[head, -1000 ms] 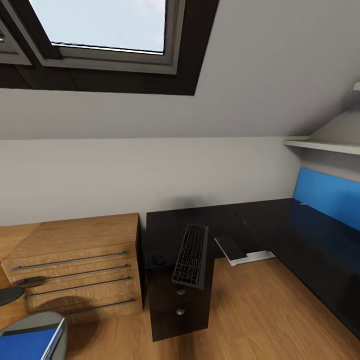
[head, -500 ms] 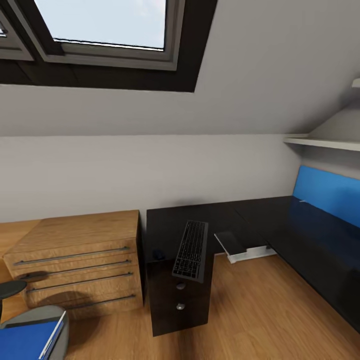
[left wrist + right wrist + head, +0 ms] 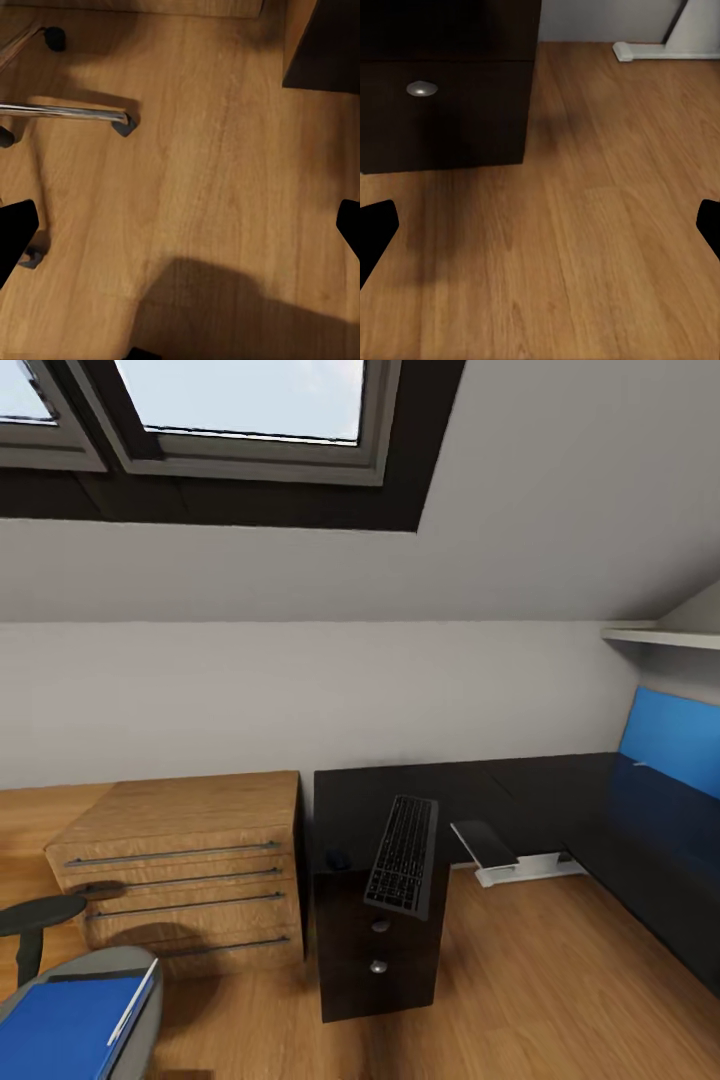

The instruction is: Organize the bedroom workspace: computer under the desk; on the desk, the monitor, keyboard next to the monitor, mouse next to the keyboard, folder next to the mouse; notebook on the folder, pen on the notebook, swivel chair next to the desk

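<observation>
Room: sloped white ceiling with a dark-framed skylight [image 3: 250, 420], wooden floor [image 3: 560, 980]
Bench: the black L-shaped bench [image 3: 560, 800] stands against the wall, its drawer unit with round silver knobs [image 3: 378, 945] at the near end; in the right wrist view the unit's front and one knob [image 3: 421, 89] lie ahead of the right claw, across bare floor
Wooden chest: a light chest with long bar handles [image 3: 185, 870] stands just beside the bench's drawer end
Swivel chair: the swivel chair [image 3: 60, 970] sits low in the head view, well apart from the bench, grey seat and a black armrest showing; in the left wrist view its metal star base and casters [image 3: 71, 112] lie on the floor ahead of the left claw
Folder: the bright blue folder [image 3: 60, 1025] lies flat on the chair seat
Blue panel: a second blue surface [image 3: 670, 745] leans at the far arm of the bench, against the wall
Keyboard: the keyboard [image 3: 403, 853] lies on the bench above the drawer unit, its near end overhanging the edge
White object: a pale flat piece [image 3: 520, 868] lies on the floor beyond the bench's inner corner
Mouse: the mouse [image 3: 337, 857] rests on the bench just beside the keyboard
Left claw: the left claw [image 3: 180, 232] is spread wide with nothing between its fingers, above the floor
Right claw: the right claw [image 3: 540, 232] is likewise spread wide and holds nothing
</observation>
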Available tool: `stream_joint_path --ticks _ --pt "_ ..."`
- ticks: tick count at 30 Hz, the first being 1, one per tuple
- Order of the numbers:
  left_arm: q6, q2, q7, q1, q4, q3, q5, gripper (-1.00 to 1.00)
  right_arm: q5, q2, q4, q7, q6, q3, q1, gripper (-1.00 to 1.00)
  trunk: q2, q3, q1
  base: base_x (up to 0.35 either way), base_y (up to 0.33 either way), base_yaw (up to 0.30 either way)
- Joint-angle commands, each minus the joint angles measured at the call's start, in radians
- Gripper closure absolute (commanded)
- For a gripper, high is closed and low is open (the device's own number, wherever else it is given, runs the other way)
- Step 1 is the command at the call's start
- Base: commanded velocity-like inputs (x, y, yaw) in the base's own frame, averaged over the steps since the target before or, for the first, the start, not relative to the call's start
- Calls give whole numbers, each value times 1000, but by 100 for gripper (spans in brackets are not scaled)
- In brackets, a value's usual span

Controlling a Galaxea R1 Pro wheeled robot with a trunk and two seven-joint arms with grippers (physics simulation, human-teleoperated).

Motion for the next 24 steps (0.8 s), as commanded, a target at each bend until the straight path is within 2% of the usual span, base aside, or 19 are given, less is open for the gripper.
stream_joint_path --ticks 1,6,7,10,12,14,15,16,18,20,21,23,24 --pt "-6 1 5 -1 -1 -4 11 -100 8 0 0 -10 0 4 -1 -100 -8 -4 4 0 0 15" --pt "-6 1 4 -1 -1 -4 11 -100 8 0 -2 -10 -11 4 -1 -100 -43 -20 23 0 0 5" --pt "-6 1 4 -1 -1 -4 11 -100 0 43 -49 -14 -71 3 -10 -100 -50 -23 27 0 0 0" --pt "-6 1 4 -1 -1 -4 11 -100 -15 66 -66 -15 -72 2 -33 -100 -71 -33 38 0 0 0" --pt "-6 1 4 -1 -1 -4 11 -100 -41 82 -86 -16 -71 1 -66 -100 -85 -39 46 0 0 0" --pt "-7 1 4 -1 -2 -4 11 -100 -97 95 -103 -14 -70 0 -105 -100 -99 -45 54 0 0 0" --pt "-7 1 5 0 -2 -4 11 -100 -184 110 -119 -12 -69 0 -141 -100 -106 -48 58 0 0 0" --pt "-7 1 4 -1 -1 -4 11 -100 -411 128 -218 9 -9 4 -200 -100 -113 -51 61 0 0 0" --pt "-7 1 3 -1 -1 -4 11 -100 -469 128 -284 30 59 6 -208 -100 -127 -58 69 0 0 0" --pt "-6 1 4 -1 -1 -4 11 -100 -563 128 -395 76 206 5 -214 -100 -141 -64 77 0 0 0" --pt "-6 1 4 0 -1 -4 11 -100 -621 128 -440 99 264 4 -215 -100 -148 -67 81 0 0 0" --pt "-6 1 4 -1 -1 -4 11 -100 -774 128 -517 158 372 2 -216 -100 -162 -73 88 0 0 0" --pt "-6 1 4 -1 -2 -4 11 -100 -815 128 -531 175 396 1 -216 -100 -169 -76 92 0 0 0"
